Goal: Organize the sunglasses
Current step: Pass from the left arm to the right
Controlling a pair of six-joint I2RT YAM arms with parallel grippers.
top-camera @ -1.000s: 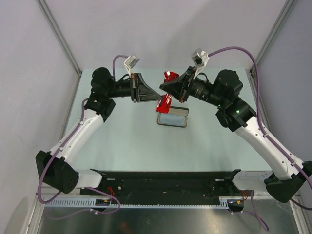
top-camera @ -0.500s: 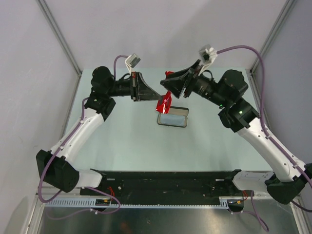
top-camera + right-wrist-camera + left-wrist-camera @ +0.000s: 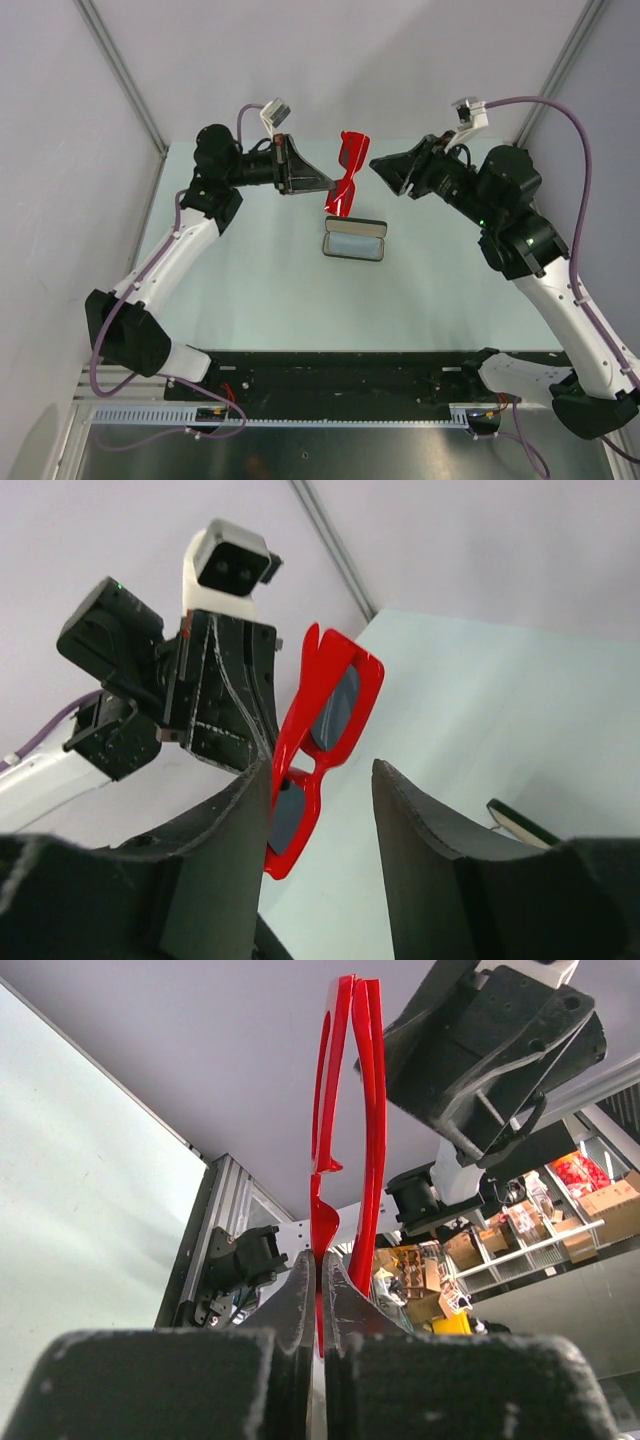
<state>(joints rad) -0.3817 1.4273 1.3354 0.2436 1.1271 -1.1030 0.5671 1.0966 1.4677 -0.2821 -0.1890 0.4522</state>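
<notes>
One pair of sunglasses (image 3: 347,178) hangs in the air above the far half of the table (image 3: 260,270), lifted clear of its surface and stood on end, one lens above the other. The frame is glossy bright red plastic with hard, angular corners around two dark, squarish lenses. Seen edge on from the left wrist, it narrows to two thin red strips running close together, so the arms look folded in against the front.

Two flat black fingers (image 3: 296,1295) of the left gripper (image 3: 326,186) are squeezed together on the lower end of the frame, with no gap except the red plastic caught between them. Their housing has a rough, speckled matte surface.

Just to the right, the right gripper (image 3: 388,175) faces the sunglasses with its jaws spread wide and touches nothing. From its own camera, the red frame shows through the gap between its two curved black fingers (image 3: 420,850) but stands apart from both.

One black rounded oblong case (image 3: 353,257) lies flat on the table just below the sunglasses in the top view. It is open, with a dark rim around a pale inside. The tabletop is smooth and pale green.

Two purple cables trail along the arms, one on each.
</notes>
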